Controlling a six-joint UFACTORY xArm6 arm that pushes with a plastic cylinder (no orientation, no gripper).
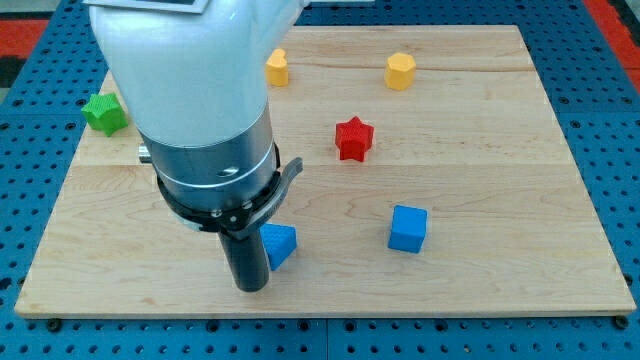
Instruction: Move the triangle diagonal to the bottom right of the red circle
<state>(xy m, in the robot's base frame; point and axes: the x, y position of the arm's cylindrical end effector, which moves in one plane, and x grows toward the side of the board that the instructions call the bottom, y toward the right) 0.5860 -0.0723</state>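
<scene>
6 blocks lie on the wooden board (560, 200), yet no red circle shows; the only red piece is a red star (353, 138), and the arm's housing hides part of the board. The blue triangle (280, 244) sits near the view's bottom, left of centre, well down-left of that star, so the move looks unfinished. The rod has no jaws and holds nothing; its tip (250, 288) rests just left of the triangle, seemingly touching it.

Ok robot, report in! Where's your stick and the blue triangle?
My tip down, touching blue triangle on its view-left side. No red circle visible; only red star. Blue cube sits to the view's right.
</scene>
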